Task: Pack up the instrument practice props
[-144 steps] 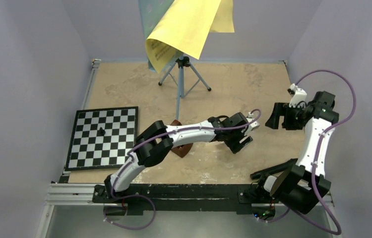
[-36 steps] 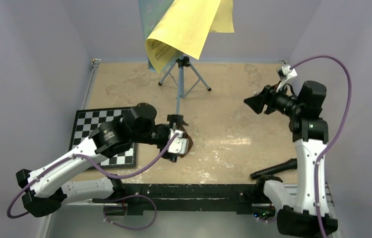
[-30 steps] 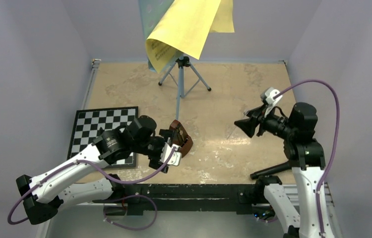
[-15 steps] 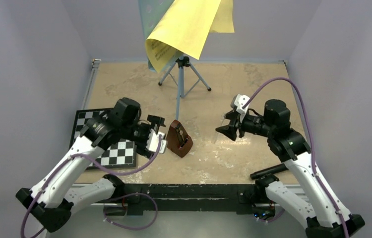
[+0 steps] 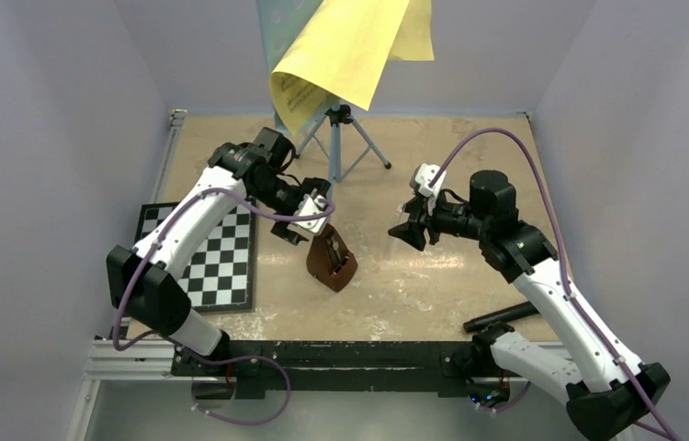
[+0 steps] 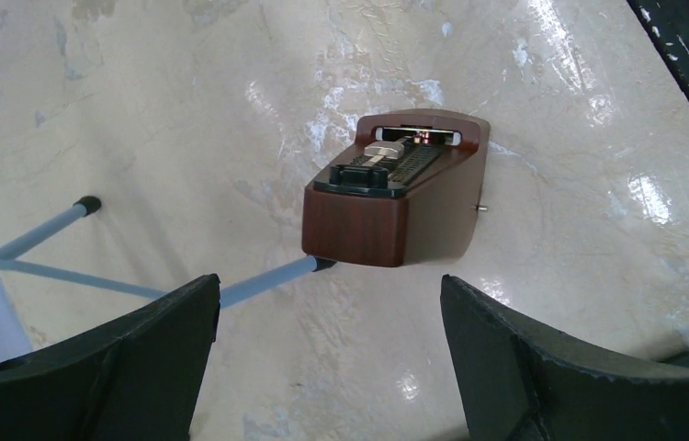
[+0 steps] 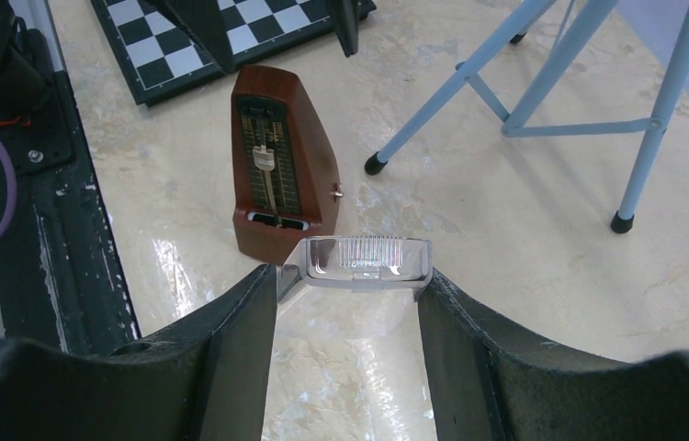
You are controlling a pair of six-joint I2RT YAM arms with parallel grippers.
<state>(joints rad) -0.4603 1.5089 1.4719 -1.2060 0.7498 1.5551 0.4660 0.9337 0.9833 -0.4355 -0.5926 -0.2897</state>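
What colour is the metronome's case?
The metronome is reddish-brown woodgrain with a black face, clearest in the left wrist view.

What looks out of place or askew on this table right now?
The yellow sheets sit askew: they droop off the stand instead of lying flat on it. The metronome stands upright, but its front is open and the pendulum shows; the right tool holds a clear piece.
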